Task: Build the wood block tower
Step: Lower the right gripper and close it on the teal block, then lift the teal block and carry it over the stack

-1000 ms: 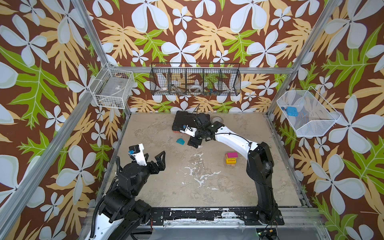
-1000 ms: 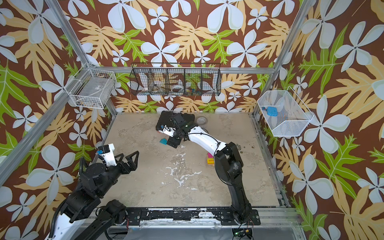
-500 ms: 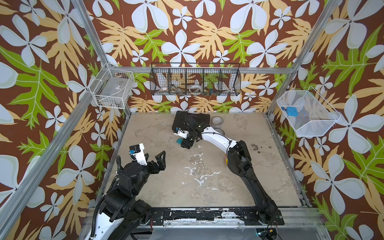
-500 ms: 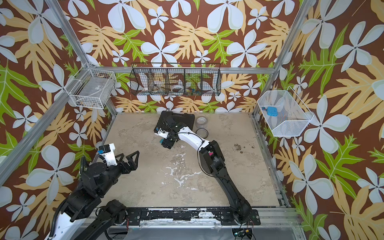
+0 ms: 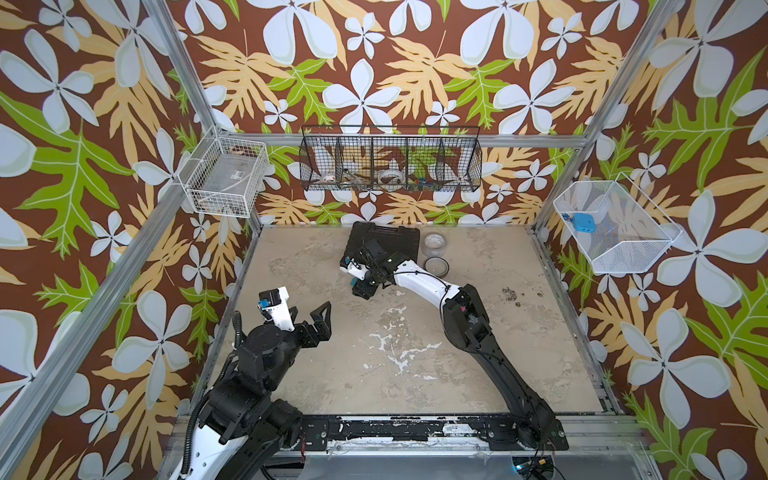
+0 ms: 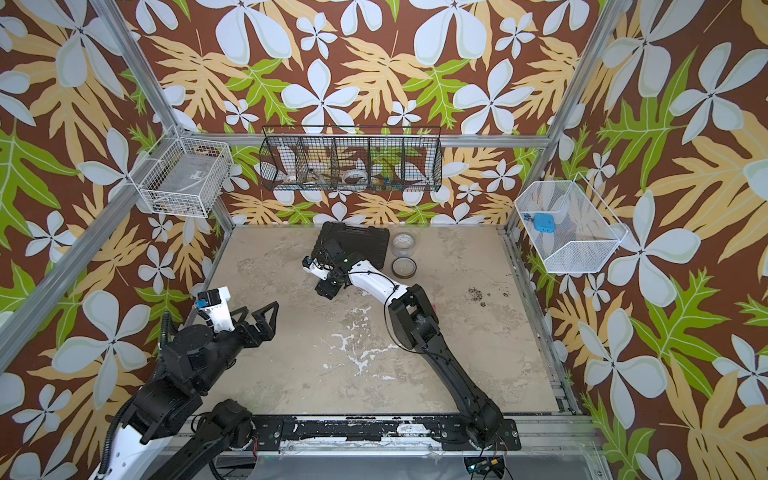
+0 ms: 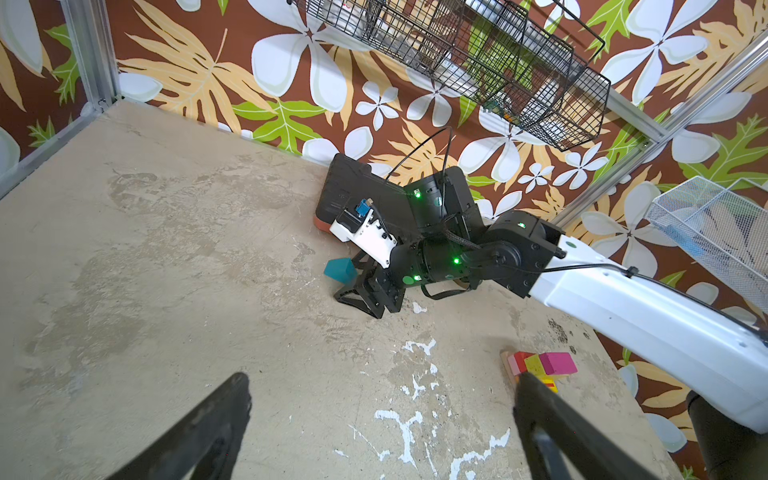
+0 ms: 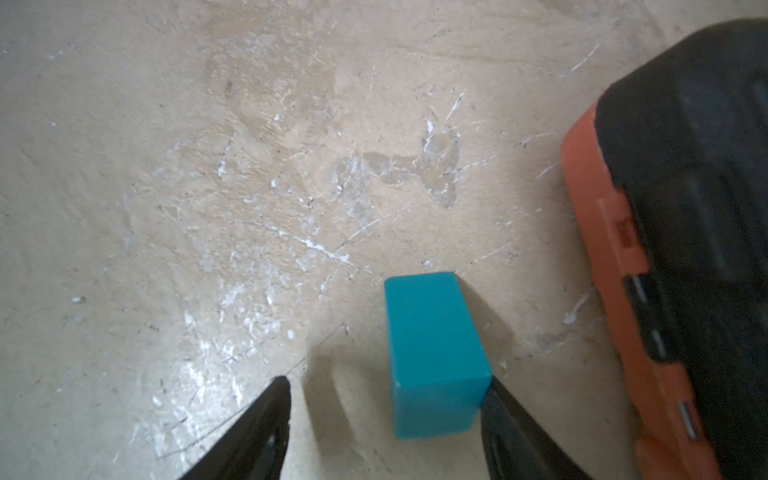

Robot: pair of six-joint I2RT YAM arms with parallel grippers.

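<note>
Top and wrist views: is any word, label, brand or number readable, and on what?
None can be read.
Label on the box in the white basket: too small.
Marks on the tape roll: blurred.
On the tool case: no legible brand.

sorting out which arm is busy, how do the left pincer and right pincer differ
The left pincer hangs above bare table; the right pincer is down at the teal block. The left pincer's jaws hold nothing between them; the right pincer's jaws flank the block, one finger against it, the other apart. Both are open, neither grips.
</note>
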